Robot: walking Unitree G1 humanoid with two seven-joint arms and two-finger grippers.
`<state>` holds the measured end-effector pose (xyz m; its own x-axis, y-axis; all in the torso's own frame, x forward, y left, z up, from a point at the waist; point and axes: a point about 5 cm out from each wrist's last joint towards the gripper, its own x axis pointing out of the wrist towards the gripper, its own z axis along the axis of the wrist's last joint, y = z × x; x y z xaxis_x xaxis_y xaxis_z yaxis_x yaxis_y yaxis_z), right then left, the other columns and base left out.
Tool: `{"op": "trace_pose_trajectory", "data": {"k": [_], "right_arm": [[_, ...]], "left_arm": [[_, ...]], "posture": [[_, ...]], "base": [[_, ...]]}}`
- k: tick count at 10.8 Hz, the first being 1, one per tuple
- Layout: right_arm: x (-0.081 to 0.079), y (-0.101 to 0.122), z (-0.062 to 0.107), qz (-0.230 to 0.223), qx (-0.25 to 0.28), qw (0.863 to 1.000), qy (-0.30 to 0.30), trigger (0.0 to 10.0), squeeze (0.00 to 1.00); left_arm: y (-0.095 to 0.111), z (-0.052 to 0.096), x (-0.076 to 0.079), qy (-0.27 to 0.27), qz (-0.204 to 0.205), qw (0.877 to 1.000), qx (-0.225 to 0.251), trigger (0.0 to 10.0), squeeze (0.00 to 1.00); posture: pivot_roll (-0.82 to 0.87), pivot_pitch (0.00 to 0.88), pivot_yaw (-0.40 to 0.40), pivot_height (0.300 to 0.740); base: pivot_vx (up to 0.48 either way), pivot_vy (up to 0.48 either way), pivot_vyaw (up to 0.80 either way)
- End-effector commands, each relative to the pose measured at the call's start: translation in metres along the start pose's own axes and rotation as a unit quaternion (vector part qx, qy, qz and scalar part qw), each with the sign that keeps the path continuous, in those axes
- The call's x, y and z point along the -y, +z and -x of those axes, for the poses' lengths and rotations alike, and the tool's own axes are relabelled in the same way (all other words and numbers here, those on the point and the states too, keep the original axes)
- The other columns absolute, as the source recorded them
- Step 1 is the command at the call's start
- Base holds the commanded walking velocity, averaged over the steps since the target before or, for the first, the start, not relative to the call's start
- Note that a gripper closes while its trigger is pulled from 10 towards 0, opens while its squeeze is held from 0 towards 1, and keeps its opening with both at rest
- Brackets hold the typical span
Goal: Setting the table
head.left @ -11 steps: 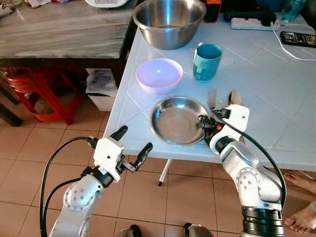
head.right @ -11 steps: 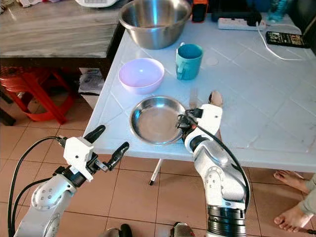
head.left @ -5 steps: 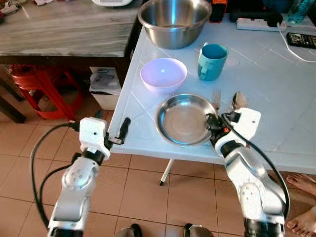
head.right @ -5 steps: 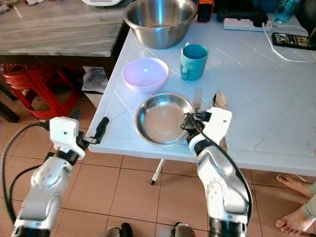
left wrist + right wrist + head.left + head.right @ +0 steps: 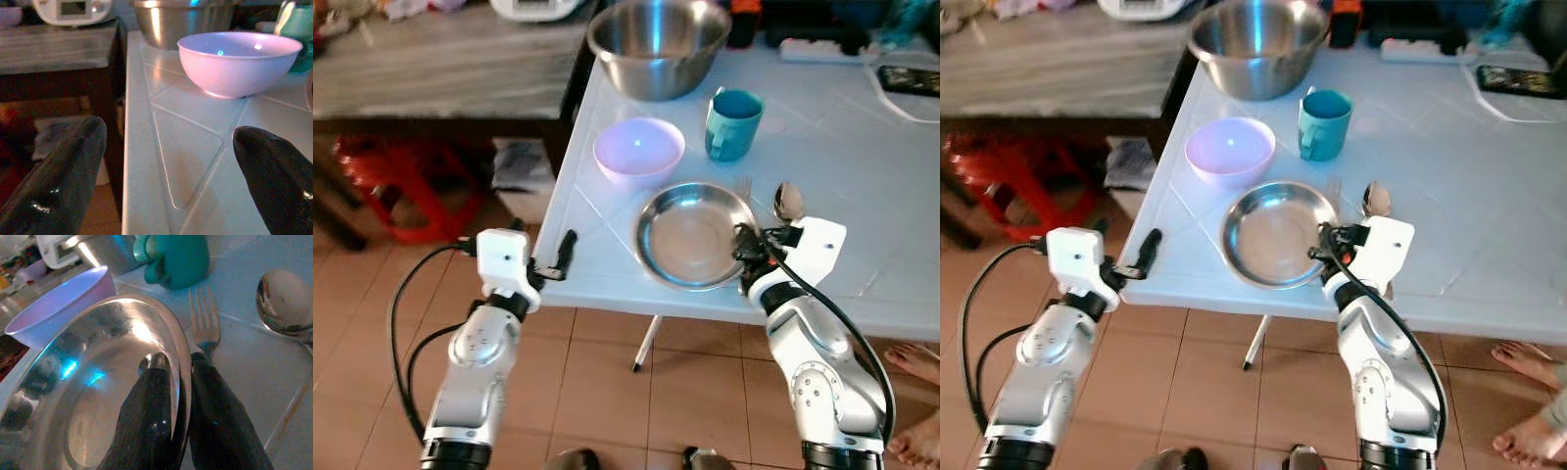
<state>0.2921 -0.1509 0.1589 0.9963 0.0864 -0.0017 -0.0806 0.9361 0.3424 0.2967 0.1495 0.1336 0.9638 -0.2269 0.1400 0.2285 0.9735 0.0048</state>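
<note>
The shallow round stainless-steel plate [image 5: 694,234] is held just above the white tiled worktop [image 5: 862,166], near its front edge, and everything else is placed from it.

Well to the plate's left, astride the worktop's left edge, the left claw [image 5: 553,264] hangs released; in its wrist view the two black fingers [image 5: 54,181] stand wide apart with the worktop's corner between them, gripping nothing.

Behind the plate and slightly left sits the pale lilac plastic bowl [image 5: 638,150], close to the plate but apart from it. Farther back in the same direction stands the large stainless-steel mixing bowl [image 5: 658,41], at the worktop's far left corner. Directly behind the plate stands the teal ceramic mug [image 5: 732,123], its handle facing the lilac bowl.

At the plate's right rim the right claw [image 5: 745,248] is clenched on the plate: the wrist view shows one black finger [image 5: 146,416] inside the dish and the other outside, the rim pinched between them. Just beside that rim lies a steel fork [image 5: 204,323], tines pointing toward the mug; its handle seems to run under the outer finger, though the contact is hard to make out. Right of the fork lies a steel spoon [image 5: 787,202], bowl upward.

Far right and behind the plate, a dark phone [image 5: 907,78] with a white cable rests on the worktop.
</note>
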Motion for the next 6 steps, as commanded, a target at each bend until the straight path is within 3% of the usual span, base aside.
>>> {"op": "trace_pose_trajectory", "data": {"k": [1,2,6], "right_arm": [[-0.0073,0.0005,0.0015,-0.003,0.008,1.000,0.012,10.0,0.00],[-0.0079,-0.0001,0.0016,-0.002,0.009,1.000,0.012,10.0,0.00],[-0.0127,0.0014,-0.0004,0.007,0.020,1.000,0.022,10.0,0.00]], "left_arm": [[-0.0029,0.0023,-0.0054,0.005,-0.007,1.000,-0.006,10.0,0.00],[-0.0028,0.0017,-0.0053,0.004,-0.007,1.000,-0.006,10.0,0.00],[-0.0039,0.0015,-0.0041,0.005,-0.005,1.000,-0.005,10.0,0.00]], "posture": [[-0.12,0.164,0.092,0.740],[-0.11,0.164,0.091,0.740],[-0.11,0.164,0.092,0.740]], "base": [[0.000,0.469,-0.59],[0.000,0.480,-0.48],[0.000,0.480,0.00]]}}
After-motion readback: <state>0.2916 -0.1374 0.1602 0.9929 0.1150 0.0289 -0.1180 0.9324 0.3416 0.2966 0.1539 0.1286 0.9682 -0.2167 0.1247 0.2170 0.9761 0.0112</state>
